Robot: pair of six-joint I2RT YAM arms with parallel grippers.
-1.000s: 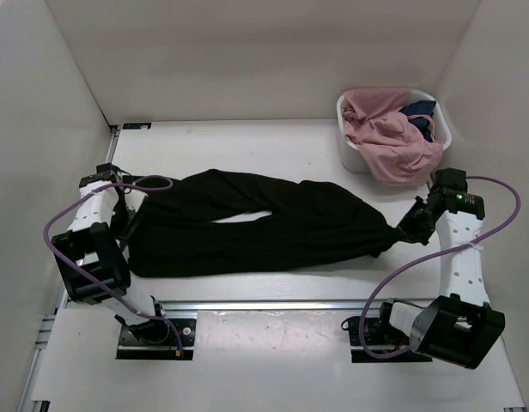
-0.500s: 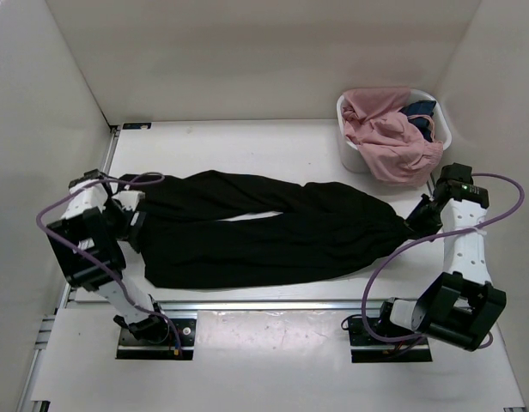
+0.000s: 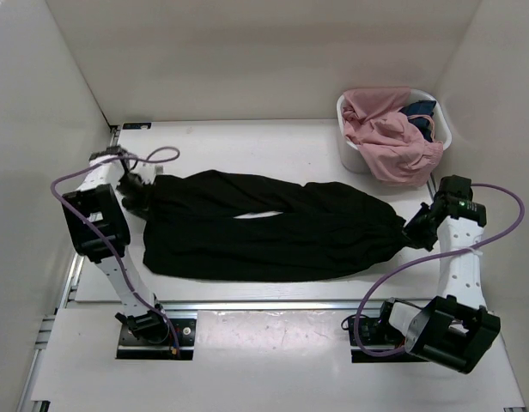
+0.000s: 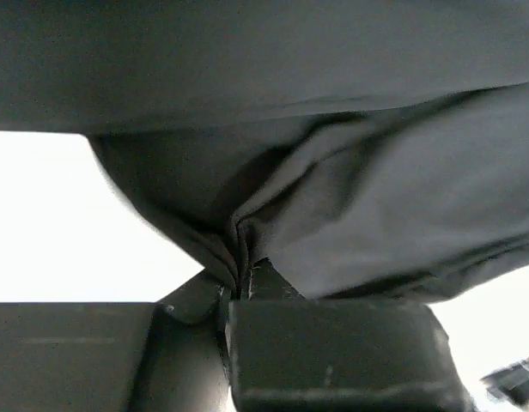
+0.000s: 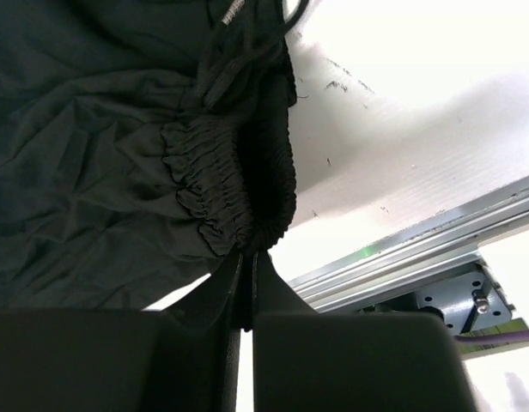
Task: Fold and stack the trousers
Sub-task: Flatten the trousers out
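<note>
Here, one white plastic basket at the far right of the white bench holds one crumpled pink garment and one small dark blue cloth. One pair of plain black, soft, wide-legged trousers lies stretched across the bench, apart from the basket. The left end effector pinches fabric at the leg end, and the right end effector pinches the gathered elastic waistband.

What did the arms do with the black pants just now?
The left gripper, shut on the trousers, carried its end toward the far side of the table. The right gripper kept pinching the waistband, about where it was. The basket with the pink garment did not move.
</note>
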